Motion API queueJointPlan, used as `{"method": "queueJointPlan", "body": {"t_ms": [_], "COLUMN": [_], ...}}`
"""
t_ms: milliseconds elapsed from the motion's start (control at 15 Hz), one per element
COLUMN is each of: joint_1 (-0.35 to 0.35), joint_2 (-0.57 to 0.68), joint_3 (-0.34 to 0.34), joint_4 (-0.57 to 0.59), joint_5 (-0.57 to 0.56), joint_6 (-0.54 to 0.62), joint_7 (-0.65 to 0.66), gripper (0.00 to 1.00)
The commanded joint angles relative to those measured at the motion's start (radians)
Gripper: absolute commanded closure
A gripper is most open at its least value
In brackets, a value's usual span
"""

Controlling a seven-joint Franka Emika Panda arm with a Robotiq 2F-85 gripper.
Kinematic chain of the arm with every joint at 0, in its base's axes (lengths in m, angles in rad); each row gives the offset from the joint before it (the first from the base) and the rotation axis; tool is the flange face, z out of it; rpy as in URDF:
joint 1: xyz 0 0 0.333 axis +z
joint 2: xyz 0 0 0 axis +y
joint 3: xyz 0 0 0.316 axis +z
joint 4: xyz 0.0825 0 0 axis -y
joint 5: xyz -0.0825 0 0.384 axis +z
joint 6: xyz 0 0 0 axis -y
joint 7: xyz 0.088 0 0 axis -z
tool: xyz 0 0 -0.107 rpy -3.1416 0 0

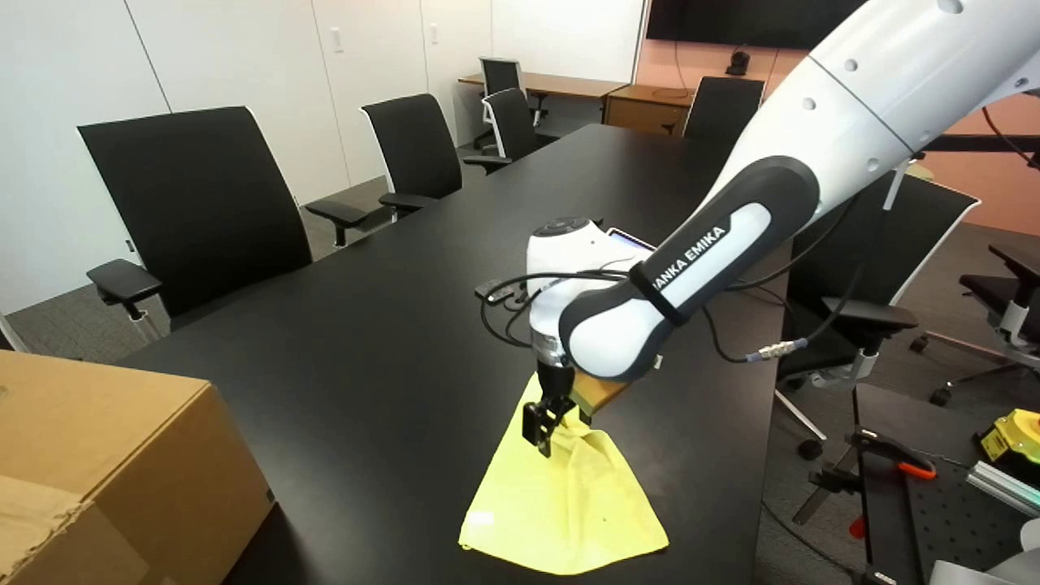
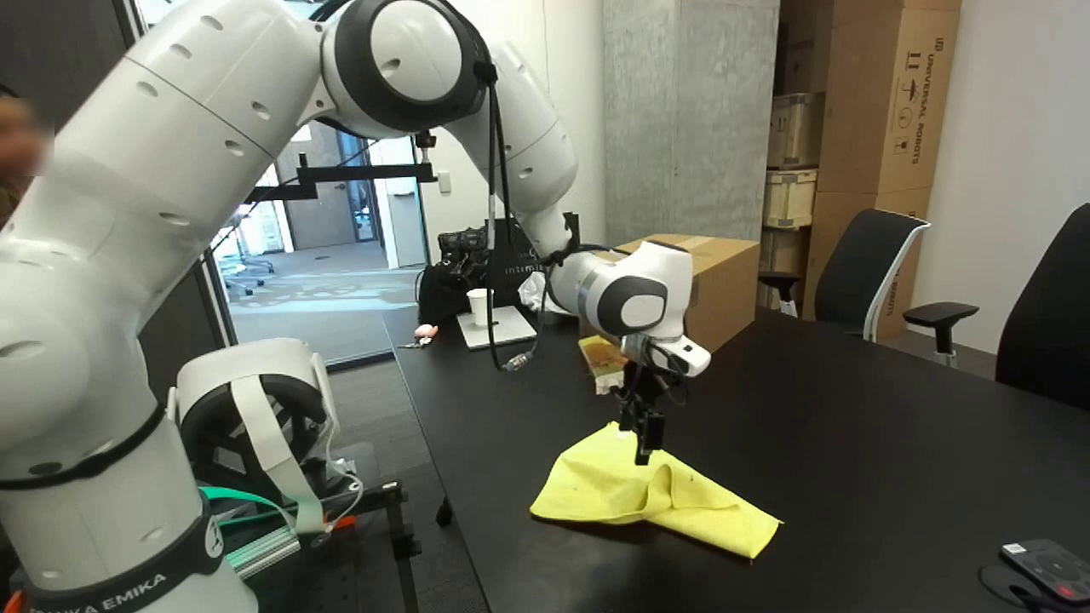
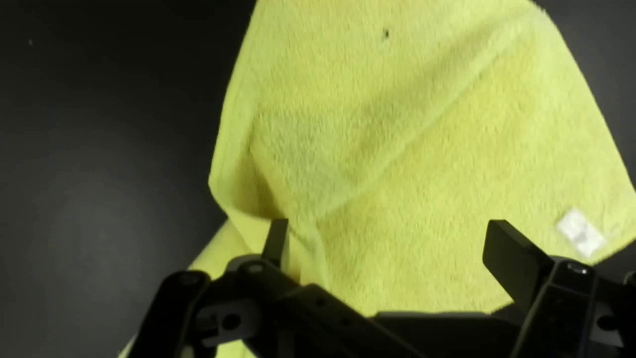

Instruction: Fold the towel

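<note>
The yellow towel [image 1: 561, 504] lies rumpled on the black table, with a raised crease and a partly turned-over edge. It also shows in an exterior view [image 2: 596, 485] and in the wrist view [image 3: 422, 164], where a small white label [image 3: 581, 232] is near one corner. My gripper [image 3: 387, 223] is open, fingers wide apart, pointing down over the towel. The left finger in the wrist view is beside the raised fold. Nothing is held between the fingers. In both exterior views the gripper [image 1: 561, 426] [image 2: 645, 447] is at the towel; I cannot tell whether the fingertips touch it.
A cardboard box [image 1: 138, 463] stands on the table, also in an exterior view [image 2: 724, 285]. An orange-brown block [image 1: 597, 392] shows beside the wrist. A white cup [image 2: 479, 306], a small black device [image 2: 1052, 566] and a tablet [image 1: 630, 239] are on the table. Cables hang from the arm.
</note>
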Motion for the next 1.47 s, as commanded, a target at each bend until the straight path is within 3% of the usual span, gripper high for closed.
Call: {"method": "queueJointPlan", "body": {"t_ms": [0, 333, 667, 1000, 1400], "joint_1": [0.012, 0.015, -0.019, -0.049, -0.083], "joint_2": [-0.105, -0.13, -0.114, -0.093, -0.08], "joint_3": [0.028, 0.066, 0.117, 0.163, 0.195], "joint_4": [-0.213, -0.385, -0.498, -0.563, -0.593], "joint_5": [-0.001, 0.022, 0.087, 0.137, 0.129], "joint_6": [0.022, 0.127, 0.347, 0.567, 0.686], "joint_7": [-0.032, -0.034, -0.061, -0.082, -0.088], "gripper": [0.0, 0.0, 0.0, 0.0, 0.0]}}
